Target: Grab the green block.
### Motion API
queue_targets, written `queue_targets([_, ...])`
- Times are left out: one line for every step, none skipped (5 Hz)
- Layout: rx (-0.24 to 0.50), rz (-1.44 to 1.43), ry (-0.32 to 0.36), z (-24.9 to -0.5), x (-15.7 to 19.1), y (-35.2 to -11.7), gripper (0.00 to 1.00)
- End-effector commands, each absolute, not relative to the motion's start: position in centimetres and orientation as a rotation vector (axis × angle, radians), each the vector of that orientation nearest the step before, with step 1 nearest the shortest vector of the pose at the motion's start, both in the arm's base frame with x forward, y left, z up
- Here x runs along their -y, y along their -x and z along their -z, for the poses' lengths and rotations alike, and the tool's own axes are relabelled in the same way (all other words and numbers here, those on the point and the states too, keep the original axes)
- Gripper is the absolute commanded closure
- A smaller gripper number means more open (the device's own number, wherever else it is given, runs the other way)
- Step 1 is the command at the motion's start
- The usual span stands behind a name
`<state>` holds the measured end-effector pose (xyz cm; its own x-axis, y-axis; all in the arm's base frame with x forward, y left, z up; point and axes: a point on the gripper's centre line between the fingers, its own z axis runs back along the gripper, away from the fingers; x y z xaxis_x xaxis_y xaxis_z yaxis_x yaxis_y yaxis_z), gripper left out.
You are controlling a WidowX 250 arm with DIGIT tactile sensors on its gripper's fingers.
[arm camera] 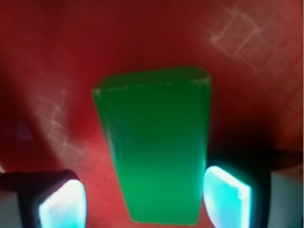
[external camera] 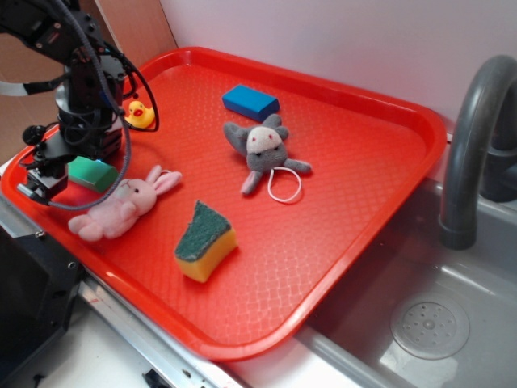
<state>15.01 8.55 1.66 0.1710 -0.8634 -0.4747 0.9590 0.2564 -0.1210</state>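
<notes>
The green block (external camera: 91, 173) lies flat on the red tray (external camera: 347, 137) near its left edge, partly hidden behind the arm. My gripper (external camera: 50, 168) hangs low right over it. In the wrist view the green block (arm camera: 156, 147) fills the centre, lying between my two fingertips, and my gripper (arm camera: 145, 199) is open. The right fingertip (arm camera: 227, 195) stands close to the block's side. A strip of red tray shows between the block and the left fingertip (arm camera: 61, 205).
On the tray lie a pink plush rabbit (external camera: 121, 206) just right of the gripper, a yellow duck (external camera: 139, 114), a blue block (external camera: 250, 101), a grey plush toy (external camera: 262, 148) and a yellow wedge sponge (external camera: 205, 242). A sink with a grey faucet (external camera: 472, 137) sits right.
</notes>
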Motion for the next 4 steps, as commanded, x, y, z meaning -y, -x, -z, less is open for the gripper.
queue_targets([-0.423,1.204,-0.234,-0.8,-7.9,-15.7,1.00])
queue_targets([-0.384,1.172,-0.169,-1.3,-7.7,-16.4,1.00])
queue_targets([-0.321,1.075,-0.161,-2.2,-7.2,-17.1,1.00])
queue_targets([-0.239,0.810,-0.200,-6.7,-6.8,-20.4,1.00])
